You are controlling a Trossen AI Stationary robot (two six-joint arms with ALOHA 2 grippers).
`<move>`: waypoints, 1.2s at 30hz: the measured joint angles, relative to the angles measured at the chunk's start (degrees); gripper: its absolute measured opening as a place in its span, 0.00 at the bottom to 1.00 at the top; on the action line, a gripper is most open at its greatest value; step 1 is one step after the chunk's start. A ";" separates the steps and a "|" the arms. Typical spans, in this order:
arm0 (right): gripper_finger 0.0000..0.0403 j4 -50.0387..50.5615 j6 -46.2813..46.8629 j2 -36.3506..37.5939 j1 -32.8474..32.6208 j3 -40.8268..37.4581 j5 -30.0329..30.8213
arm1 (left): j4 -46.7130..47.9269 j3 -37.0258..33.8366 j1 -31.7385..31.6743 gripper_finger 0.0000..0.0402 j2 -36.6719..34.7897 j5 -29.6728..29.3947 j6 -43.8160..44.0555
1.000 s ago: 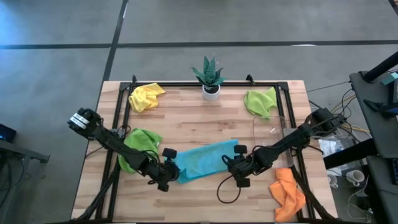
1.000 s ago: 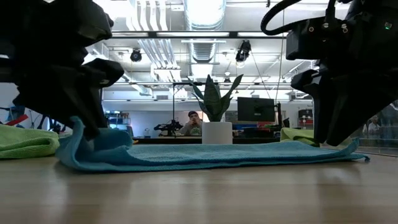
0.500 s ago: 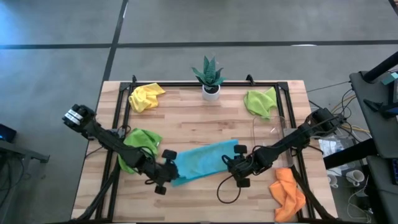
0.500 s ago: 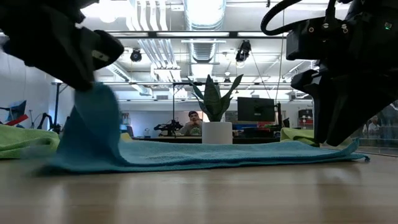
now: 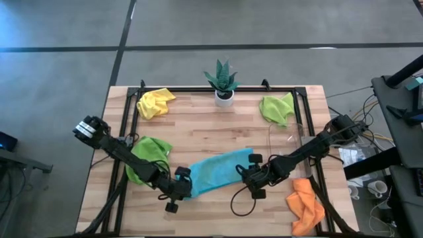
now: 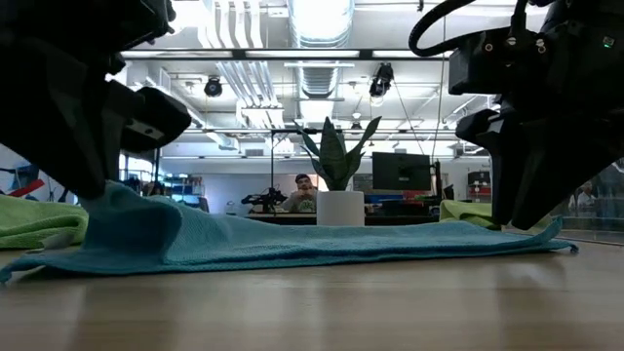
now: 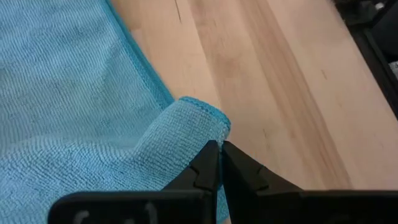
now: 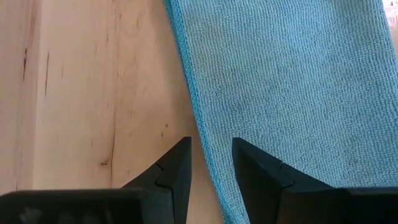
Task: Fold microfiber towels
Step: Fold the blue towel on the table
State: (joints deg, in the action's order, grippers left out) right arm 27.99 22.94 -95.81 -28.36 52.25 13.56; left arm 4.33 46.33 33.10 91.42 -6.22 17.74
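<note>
Left gripper (image 5: 180,188), lower centre-left of the high view, jaws pinched together; right gripper (image 5: 249,174), centre-right, jaws parted.

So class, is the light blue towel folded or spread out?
Folded in half: the light blue towel lies flat in two layers, with just one corner lifted, pinched in the left hand.

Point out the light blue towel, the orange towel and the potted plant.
light blue towel (image 5: 218,170), high view, its flat middle.
orange towel (image 5: 306,205), high view, its bunched centre.
potted plant (image 5: 224,96), high view, its white pot.
</note>
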 joint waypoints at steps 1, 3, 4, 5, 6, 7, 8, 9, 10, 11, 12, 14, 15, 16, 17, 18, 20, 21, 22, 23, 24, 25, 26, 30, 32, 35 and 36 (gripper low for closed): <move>0.28 -0.02 0.00 0.00 0.00 0.00 0.00 | 0.42 -0.02 0.00 0.00 0.00 0.02 0.02; 0.28 -0.10 0.00 0.00 0.00 -0.04 0.00 | 1.23 -0.12 0.00 0.00 0.01 0.39 0.18; 0.28 -0.08 0.00 0.00 0.00 -0.08 0.01 | 1.24 -0.35 0.02 0.00 0.02 1.03 0.56; 0.28 -0.09 0.00 0.00 0.00 -0.11 0.00 | 1.06 -0.67 0.02 0.00 0.02 1.56 1.38; 0.28 -0.27 0.00 0.00 0.00 -0.15 0.01 | 0.95 -1.02 0.02 0.00 0.08 1.73 1.94; 0.28 -0.42 0.00 0.00 0.00 -0.22 0.01 | 0.82 -1.34 0.02 0.00 0.51 1.77 2.84; 0.28 -0.51 0.00 0.00 0.01 -0.29 0.01 | 0.77 -1.57 0.02 0.00 0.99 1.77 2.95; 0.28 -0.55 0.00 0.00 0.06 -0.31 0.01 | 1.01 -1.85 0.09 0.00 1.37 1.83 2.95; 0.28 -0.56 0.00 0.00 0.18 -0.31 0.00 | 1.26 -1.99 0.13 0.00 1.79 1.84 2.97; 0.28 -0.66 0.00 0.00 0.26 -0.31 0.02 | 0.79 -2.00 0.13 0.00 2.36 1.84 2.97; 0.28 -0.82 0.00 0.00 0.32 -0.31 0.02 | 0.39 -1.93 0.13 0.00 2.99 1.84 2.95; 0.28 -1.24 -0.04 0.00 0.44 -0.38 0.04 | 0.22 -1.90 0.13 0.00 4.12 1.84 2.94; 0.28 -1.88 -0.04 0.00 0.58 -0.44 0.04 | 0.14 -1.85 0.13 0.00 4.59 1.79 2.95; 0.28 -2.72 -0.07 0.00 0.65 -0.68 0.04 | -0.02 -1.77 0.13 0.00 4.96 1.70 2.93; 0.28 -3.75 -0.07 0.00 0.80 -1.16 0.04 | -0.25 -1.75 0.17 0.00 5.31 1.68 2.93; 0.28 -5.20 -0.04 0.00 0.95 -1.80 0.02 | -0.25 -1.71 0.17 0.00 5.41 1.68 2.95; 0.28 -7.61 -0.03 0.00 1.33 -3.23 0.00 | -0.20 -1.73 0.17 0.00 5.38 1.80 2.96; 0.28 -7.86 -0.02 0.00 1.49 -3.77 0.01 | -0.10 -1.73 0.17 0.00 5.24 2.10 2.95; 0.28 -7.74 -0.01 0.00 1.62 -4.19 0.01 | -0.02 -1.73 0.14 0.00 5.12 2.83 2.95; 0.28 -7.30 0.17 0.00 1.73 -4.56 -0.01 | 0.07 -1.75 0.09 0.00 5.01 3.69 2.97; 0.28 -6.74 0.47 0.00 1.75 -4.85 -0.11 | 0.15 -1.75 0.07 0.00 5.00 4.33 2.97; 0.28 -5.75 0.77 0.00 1.77 -4.90 -0.39 | 0.23 -1.75 0.07 0.00 4.98 5.09 3.02; 0.28 -4.66 1.14 0.00 1.77 -4.81 -0.92 | 0.40 -1.75 0.10 0.00 4.97 5.95 3.02; 0.28 4.37 1.53 0.07 1.77 -3.03 -2.51 | 1.27 -1.79 0.11 0.00 4.98 7.13 3.02; 0.28 8.66 1.54 0.06 1.77 -1.88 -2.49 | 1.28 -1.80 0.11 0.00 4.98 7.19 3.02; 0.28 9.87 0.68 0.00 1.78 0.38 -1.59 | 1.39 -1.84 0.13 0.00 4.98 7.30 3.02; 0.28 9.51 0.00 0.01 1.81 1.16 -0.97 | 1.26 -1.84 0.13 0.00 4.98 7.32 2.99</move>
State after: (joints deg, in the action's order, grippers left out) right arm 37.50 22.94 -95.80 -26.55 53.41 12.60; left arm 5.59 44.49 33.23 96.40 1.10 20.72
